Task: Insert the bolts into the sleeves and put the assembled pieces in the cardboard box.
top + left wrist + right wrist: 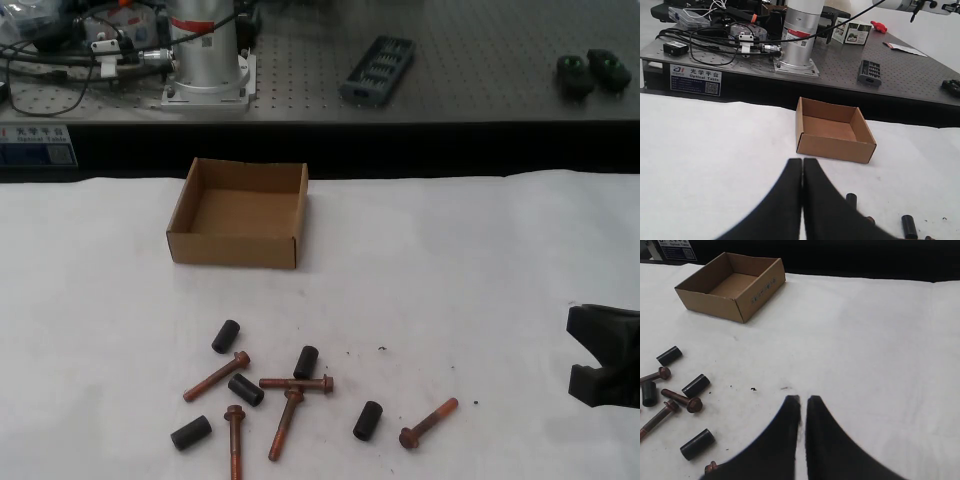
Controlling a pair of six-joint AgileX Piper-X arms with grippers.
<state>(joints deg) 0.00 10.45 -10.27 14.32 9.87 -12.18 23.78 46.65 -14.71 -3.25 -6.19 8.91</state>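
An open cardboard box (pixel 240 215) stands at the back left of the white sheet; its inside is bare in the left wrist view (pixel 835 132) and the right wrist view (pixel 730 285). In front of it lie several rusty bolts (pixel 297 383) and several short black sleeves (pixel 368 420), loose and mixed, none joined. My left gripper (pixel 802 161) is shut with nothing in it and hovers short of the box, with sleeves (pixel 910 226) beside it. My right gripper (pixel 803 399) is shut and holds nothing, to the right of the pile (pixel 681 400). It also shows at the right edge of the high view (pixel 590 360).
Behind the sheet runs a dark perforated bench (pixel 480 70) with a metal post base (pixel 205 60), cables, a grey slotted block (pixel 378 68) and black parts (pixel 592 72). Bare white sheet (pixel 470 270) lies between the pile, the box and the right gripper.
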